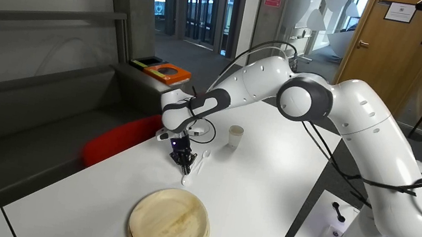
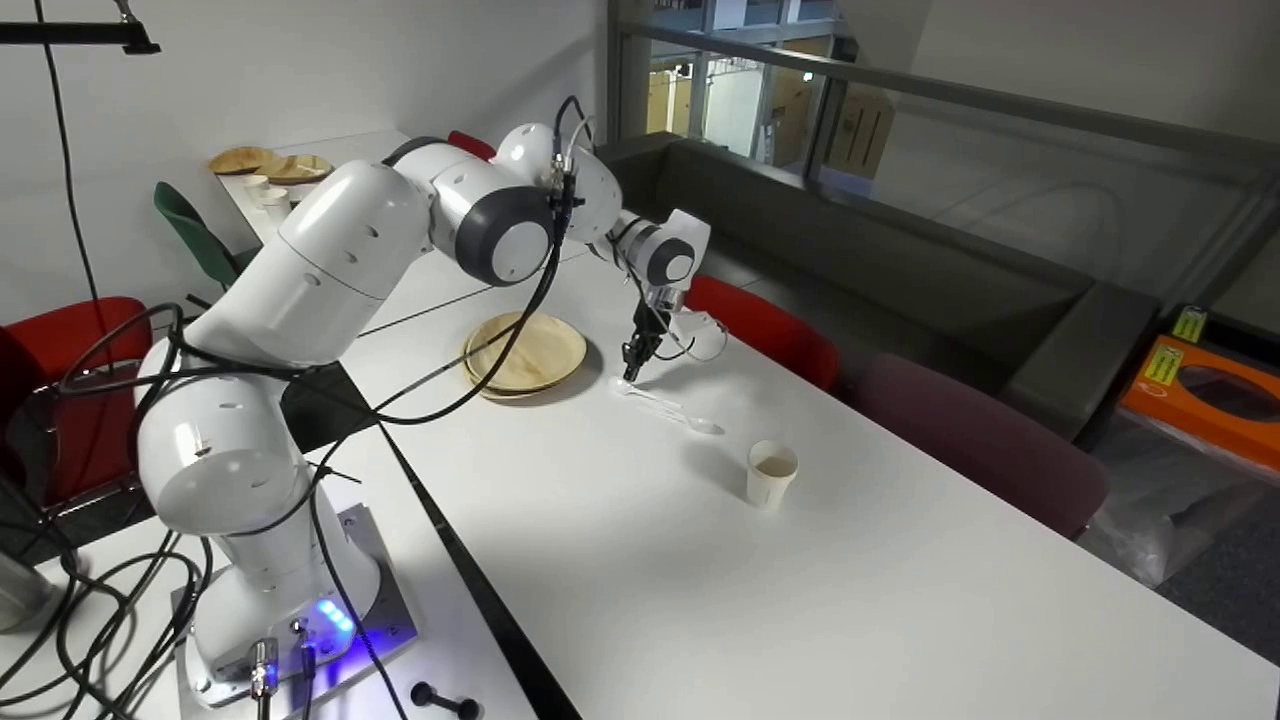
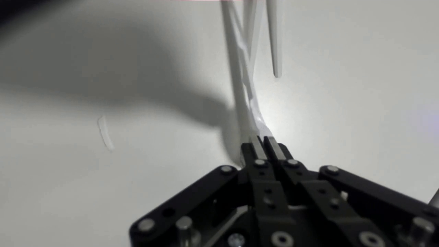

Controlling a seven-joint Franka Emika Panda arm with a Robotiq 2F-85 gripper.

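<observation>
In an exterior view, your gripper (image 1: 185, 173) reaches down to a white spoon (image 1: 184, 180) on the table (image 1: 259, 186), nearer the edge by the bench (image 1: 34, 123) than the opposite edge; plates (image 1: 170, 223) lie apart from it.

In an exterior view, a cup (image 2: 771, 473) stands beyond the other cutlery (image 2: 704, 426), nearer that same edge.

In the wrist view, the fingers (image 3: 276, 149) stand together, by the look of it clamped on the spoon, whose handle seems to cross its neighbour. Lifting could drag that piece along; so slim a grip near one end could let the spoon swivel or slip.
</observation>
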